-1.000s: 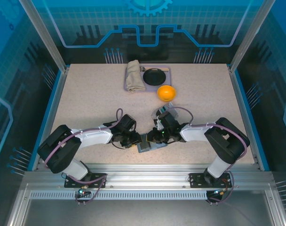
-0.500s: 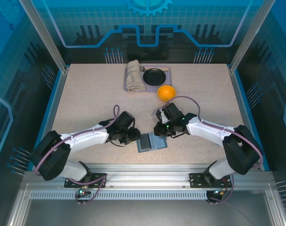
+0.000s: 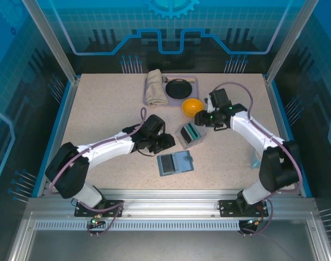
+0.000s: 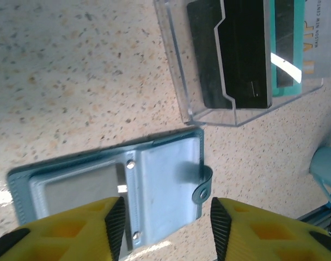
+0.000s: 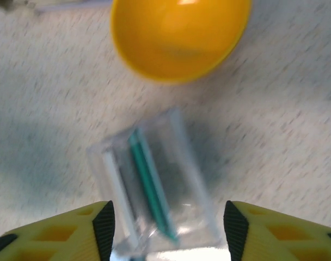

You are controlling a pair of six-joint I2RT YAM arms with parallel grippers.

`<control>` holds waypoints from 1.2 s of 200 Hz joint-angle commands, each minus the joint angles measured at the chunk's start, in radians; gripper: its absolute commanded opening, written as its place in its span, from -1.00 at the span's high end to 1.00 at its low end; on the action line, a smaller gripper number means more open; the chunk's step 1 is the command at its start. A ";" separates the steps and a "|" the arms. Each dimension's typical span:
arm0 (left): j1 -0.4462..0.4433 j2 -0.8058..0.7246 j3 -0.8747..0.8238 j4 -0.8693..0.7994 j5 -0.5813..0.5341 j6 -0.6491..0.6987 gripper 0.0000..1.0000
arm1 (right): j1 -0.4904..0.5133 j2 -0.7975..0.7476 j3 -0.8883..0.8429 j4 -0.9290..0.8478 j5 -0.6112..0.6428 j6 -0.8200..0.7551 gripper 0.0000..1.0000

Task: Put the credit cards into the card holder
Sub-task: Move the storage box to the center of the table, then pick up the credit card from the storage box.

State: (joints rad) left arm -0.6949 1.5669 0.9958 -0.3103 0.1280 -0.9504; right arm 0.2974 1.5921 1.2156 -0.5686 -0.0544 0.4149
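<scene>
Top view: card holder (image 3: pixel 175 162) lies open, lower centre; credit cards (image 3: pixel 191 132) sit in clear case (image 3: pixel 183 137) just above. Left wrist: left gripper (image 4: pixel 165 223) parted, empty. Right wrist: right gripper (image 5: pixel 168 234) parted, empty; best to pinch one card's edge squarely.

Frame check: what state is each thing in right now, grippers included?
card holder: open flat on the table, snap undone.
credit cards: inside the clear case, none gripped.
clear case: resting on the table, ungripped.
left gripper: open, empty.
right gripper: open, empty.
orange bowl: upright, empty.
</scene>
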 commanded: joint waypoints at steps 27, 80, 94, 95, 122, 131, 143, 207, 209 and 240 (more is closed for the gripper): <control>0.017 0.125 0.139 -0.056 0.031 0.022 -0.04 | -0.049 0.233 0.134 -0.084 -0.221 -0.076 -0.22; 0.078 0.234 0.234 -0.069 0.076 0.013 -0.07 | -0.015 0.193 0.046 -0.013 -0.422 -0.016 -0.19; 0.086 0.255 0.255 -0.087 0.075 0.020 -0.06 | -0.008 0.164 0.022 -0.005 -0.428 0.000 -0.19; 0.086 0.257 0.257 -0.088 0.075 0.020 -0.06 | -0.008 0.161 0.021 -0.005 -0.428 0.000 -0.19; 0.098 0.283 0.264 -0.082 0.083 0.018 -0.04 | -0.008 0.125 0.017 -0.039 -0.370 -0.018 -0.19; 0.098 0.291 0.265 -0.081 0.084 0.019 -0.04 | -0.005 0.124 0.027 -0.066 -0.330 -0.030 -0.19; 0.099 0.301 0.266 -0.071 0.089 0.019 -0.03 | 0.001 0.124 0.043 -0.102 -0.263 -0.053 -0.19; 0.099 0.393 0.317 -0.058 0.105 0.010 0.03 | 0.095 0.133 0.116 -0.213 0.071 -0.165 -0.21; 0.100 0.393 0.316 -0.059 0.104 0.010 0.04 | 0.098 0.133 0.118 -0.215 0.074 -0.168 -0.21; 0.100 0.403 0.304 -0.074 0.086 0.008 0.18 | 0.152 0.167 0.147 -0.242 0.197 -0.197 -0.20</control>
State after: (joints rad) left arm -0.5999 1.9560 1.2839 -0.3565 0.2104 -0.9432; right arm 0.4084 1.7332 1.3201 -0.7509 -0.0002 0.2668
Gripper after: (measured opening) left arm 0.429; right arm 0.599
